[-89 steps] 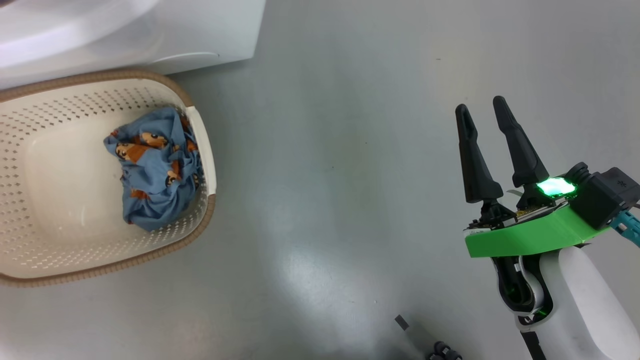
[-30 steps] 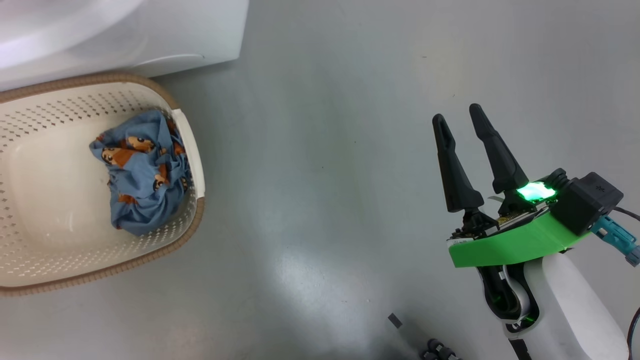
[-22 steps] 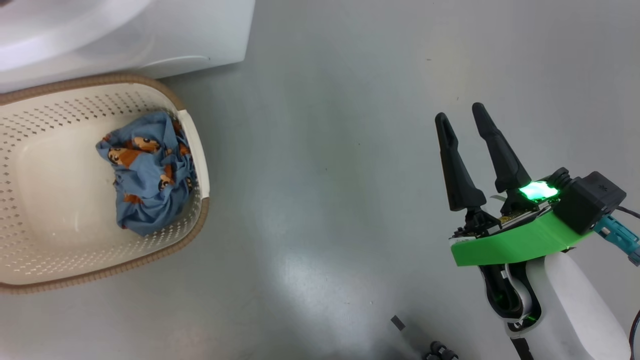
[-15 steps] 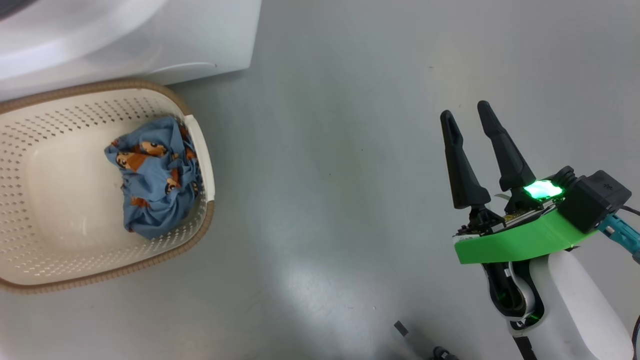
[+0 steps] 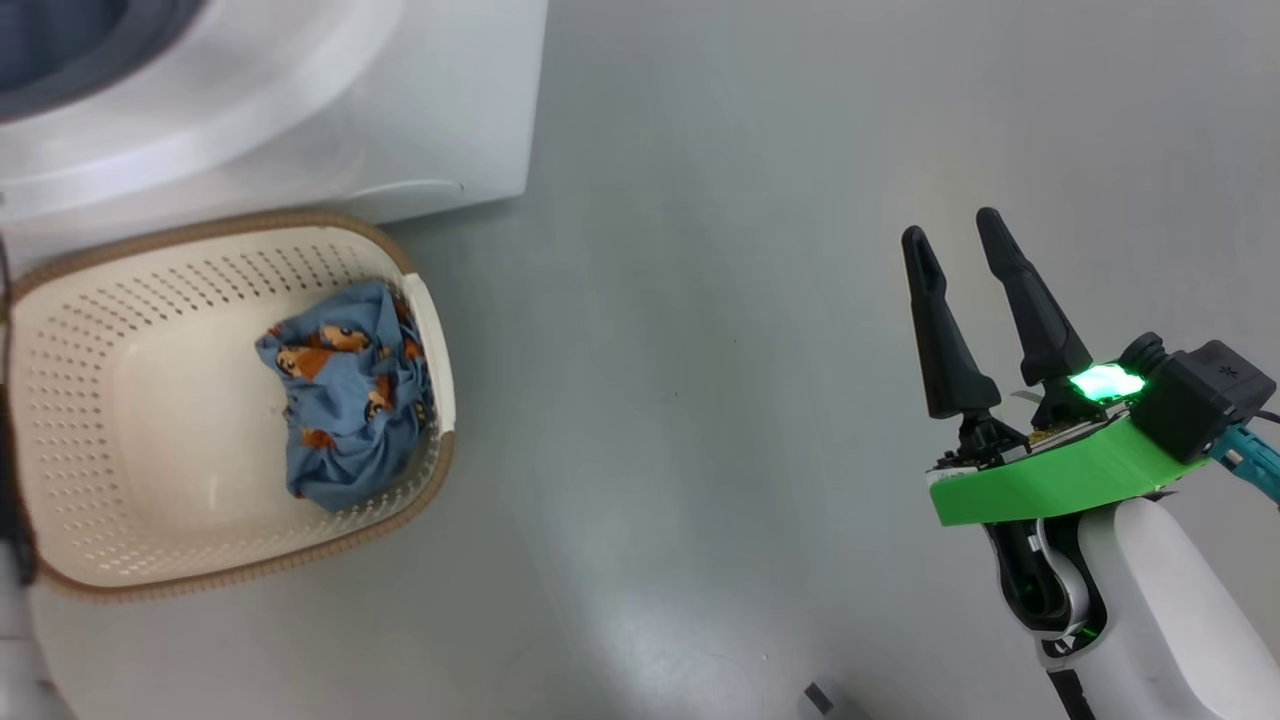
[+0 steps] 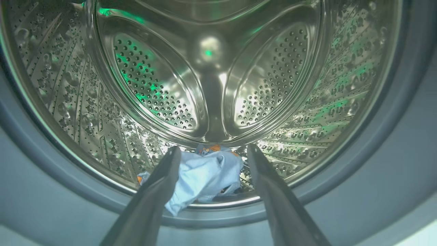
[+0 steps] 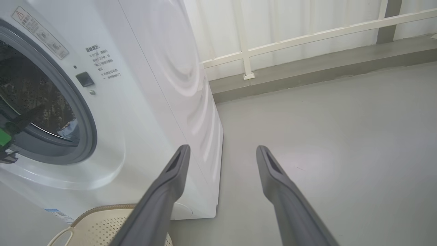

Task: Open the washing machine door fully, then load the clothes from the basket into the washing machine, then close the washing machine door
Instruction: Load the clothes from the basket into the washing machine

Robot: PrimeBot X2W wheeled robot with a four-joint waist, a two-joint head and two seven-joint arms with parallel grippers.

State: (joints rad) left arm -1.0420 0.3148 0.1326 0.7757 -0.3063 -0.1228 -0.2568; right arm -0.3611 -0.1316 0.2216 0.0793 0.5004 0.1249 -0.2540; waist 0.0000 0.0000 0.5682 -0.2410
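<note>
Head camera has tilted since a moment ago, so more of the washing machine (image 5: 300, 120) shows; nothing on the floor has shifted. Its steel drum (image 6: 211, 85) gapes straight ahead of my left gripper (image 6: 213, 149). The jaws are released, and I see a blue garment (image 6: 205, 177) on the drum floor between the fingertips. The basket (image 5: 60, 560) sits well left of my right gripper (image 5: 952, 225), which is also released and empty. The printed clothes (image 5: 345, 400) are bunched against the basket wall nearest those jaws.

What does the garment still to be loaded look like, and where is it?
Find the white washing machine; directly before it on the grey floor stands the cream basket with a brown rim. Bunched against its right wall lies a crumpled light blue cloth with orange-brown cartoon figures, the only thing inside.
</note>
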